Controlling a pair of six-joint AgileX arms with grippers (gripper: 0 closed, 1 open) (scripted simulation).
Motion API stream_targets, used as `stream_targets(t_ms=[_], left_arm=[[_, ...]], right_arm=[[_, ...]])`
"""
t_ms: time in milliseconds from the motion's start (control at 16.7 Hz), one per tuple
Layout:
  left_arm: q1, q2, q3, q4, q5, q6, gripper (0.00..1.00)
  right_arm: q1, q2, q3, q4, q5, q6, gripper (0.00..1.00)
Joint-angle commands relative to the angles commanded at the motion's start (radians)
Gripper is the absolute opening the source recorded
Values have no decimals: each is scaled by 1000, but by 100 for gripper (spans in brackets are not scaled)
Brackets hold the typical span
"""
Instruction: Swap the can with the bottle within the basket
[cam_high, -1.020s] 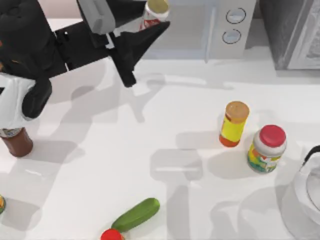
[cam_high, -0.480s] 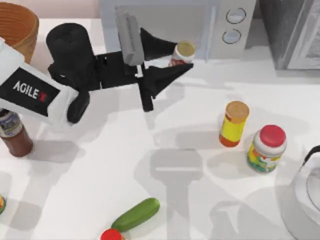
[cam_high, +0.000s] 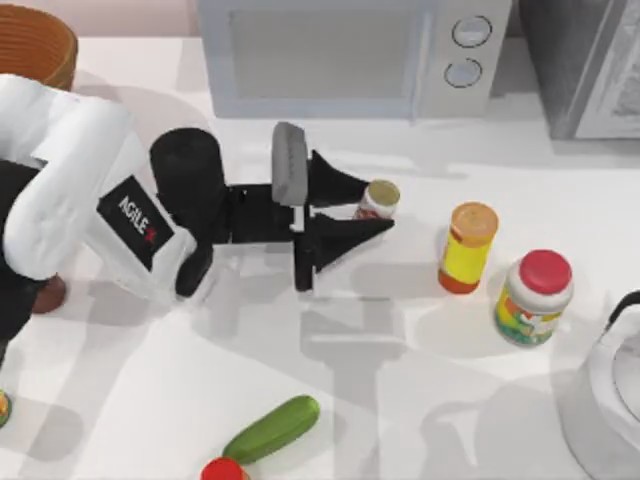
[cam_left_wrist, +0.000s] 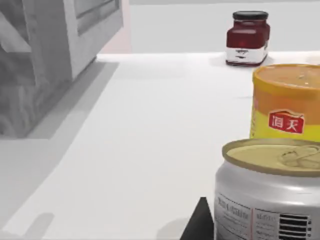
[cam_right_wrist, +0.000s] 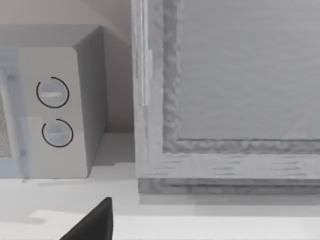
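Left claw (cam_high: 372, 212) apparently around can (cam_high: 378, 199)

White AgileX-marked arm (cam_high: 70, 200), black pincer (cam_high: 378, 212)

The bottle (cam_high: 47, 294) is almost wholly hidden under the left arm, only its base showing. The basket (cam_high: 40, 45) is cut by the top view's corner. The can's (cam_left_wrist: 267, 192) lower body runs off the left wrist view's edge.
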Motion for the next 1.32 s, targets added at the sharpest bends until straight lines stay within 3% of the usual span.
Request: stream_targets(t_ms=[540,1320], left_arm=[[-8,54,21,23,25,-18,0],[-8,54,21,23,25,-18,98]], right_arm=[[0,0,0,0,0,0,100],[0,0,0,0,0,0,100]])
